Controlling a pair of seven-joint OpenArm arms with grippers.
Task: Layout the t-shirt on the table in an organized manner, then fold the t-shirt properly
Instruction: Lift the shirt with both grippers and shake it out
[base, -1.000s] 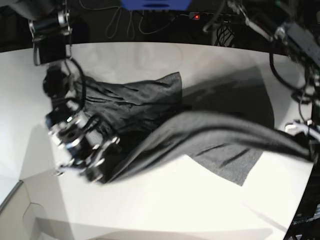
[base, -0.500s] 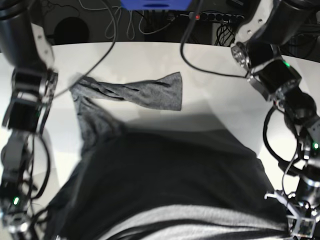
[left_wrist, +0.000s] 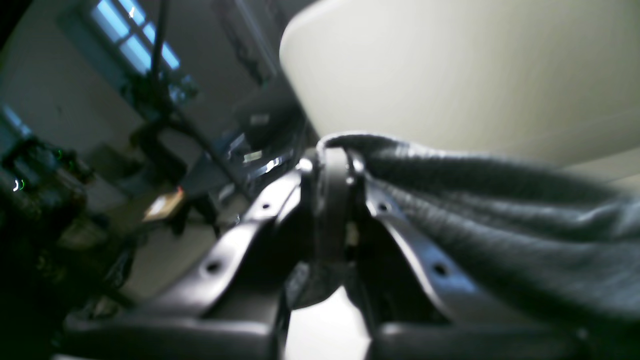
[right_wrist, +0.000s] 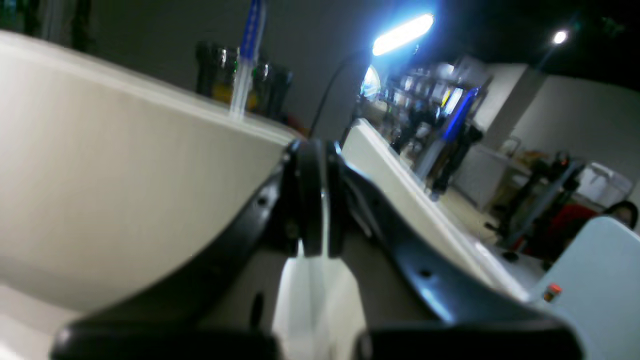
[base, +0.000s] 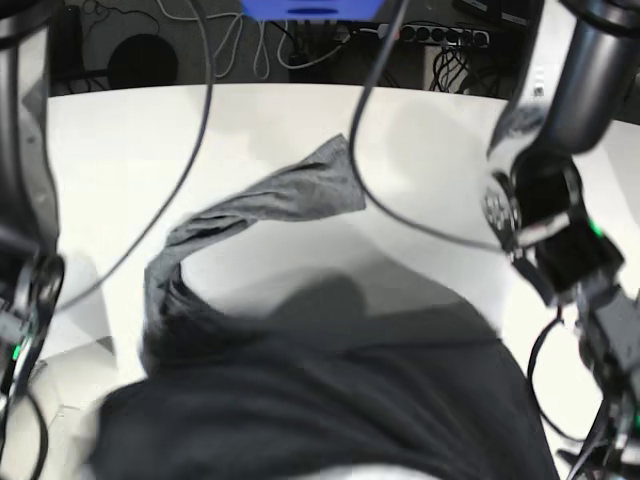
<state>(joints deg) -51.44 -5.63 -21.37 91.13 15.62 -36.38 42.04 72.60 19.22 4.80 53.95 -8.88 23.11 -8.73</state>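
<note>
1. While the t-shirt (base: 320, 420) hangs raised above the table (base: 120, 150), the near part of the base view is filled by its dark grey body, stretched broadly from left to right close to the camera.
2. At the near edge, the left gripper (left_wrist: 332, 150) is clenched on a bunched edge of the t-shirt (left_wrist: 500, 215); in the left wrist view the cloth runs out from between the jaws toward the right.
3. The right gripper (right_wrist: 312, 150) has its jaws pressed together. The right wrist view shows no cloth clearly between them, so it cannot be told whether it holds the shirt.
4. Farther in, a narrow twisted band of the shirt trails from the left side of the raised body toward the middle of the table, ending in a flatter patch that appears to rest on the white surface.
5. The far part of the table lies bare up to its curved edge.
6. Task status, as a judgement: the layout step is in progress. The shirt is not yet spread flat; one part is twisted. Remaining work: lower the garment, smooth it flat, then make all folds. No fold is visible.
</note>
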